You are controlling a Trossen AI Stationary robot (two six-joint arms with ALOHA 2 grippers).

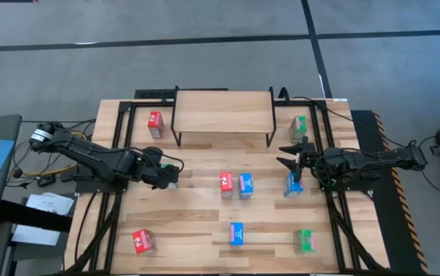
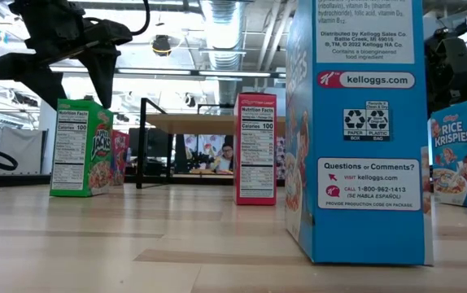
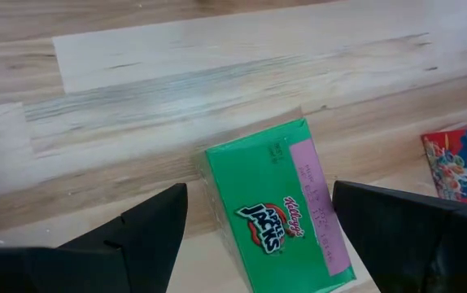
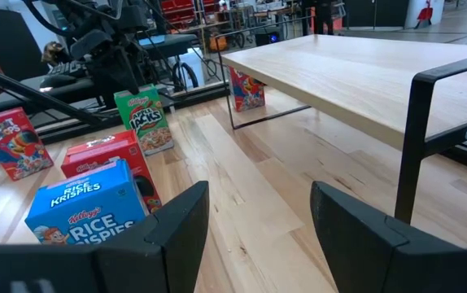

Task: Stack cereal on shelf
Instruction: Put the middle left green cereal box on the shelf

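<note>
A: From above, where do the end effectors stand?

B: The left end effector is over a green cardboard cereal box on the left part of the slatted wooden surface. The right end effector is above a blue cardboard cereal box on the right part, with its fingers spread and nothing between them.

A: And the small shelf with light wooden top and black legs?

B: It stands at the far edge with nothing on it. A red cardboard box is beside its left legs, another green box beside its right legs.

A: The low view?

B: A tall blue box close to the camera hides much of the right side.

A: The left wrist view?

B: The fingers are released, one on each side of the green box, not touching it.

A: The right wrist view?

B: The spread fingers hold nothing; the shelf is ahead.
</note>
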